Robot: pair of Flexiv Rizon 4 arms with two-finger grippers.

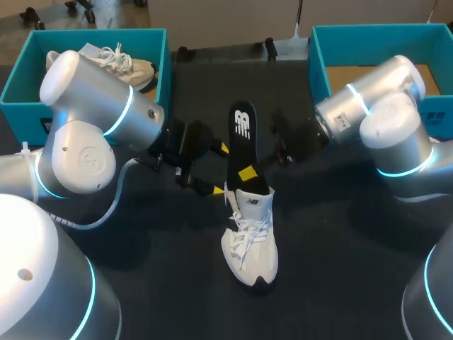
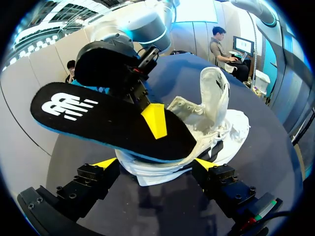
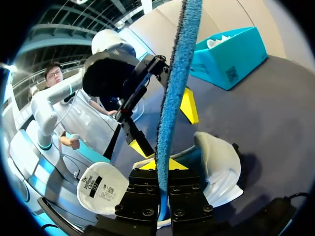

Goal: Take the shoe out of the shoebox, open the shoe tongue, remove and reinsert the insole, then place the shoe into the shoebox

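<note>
Pinching the black insole (image 1: 243, 142) flat between its tips, the right gripper (image 3: 163, 169) holds it tilted up out of the white shoe (image 1: 249, 244), lower end inside the collar. That hold, I judge, suits sliding it along the footbed. The shoe lies mid-table, toe toward the robot. The left gripper (image 2: 154, 164) hovers wide open by its heel end, not gripping it. The tongue (image 2: 216, 88) stands folded up (out of the opening). At the far corners sit the left shoebox (image 1: 165, 67), holding a second shoe (image 1: 131, 67), and the right shoebox (image 1: 318, 64). Both grippers crowd the heel — little room between them.
</note>
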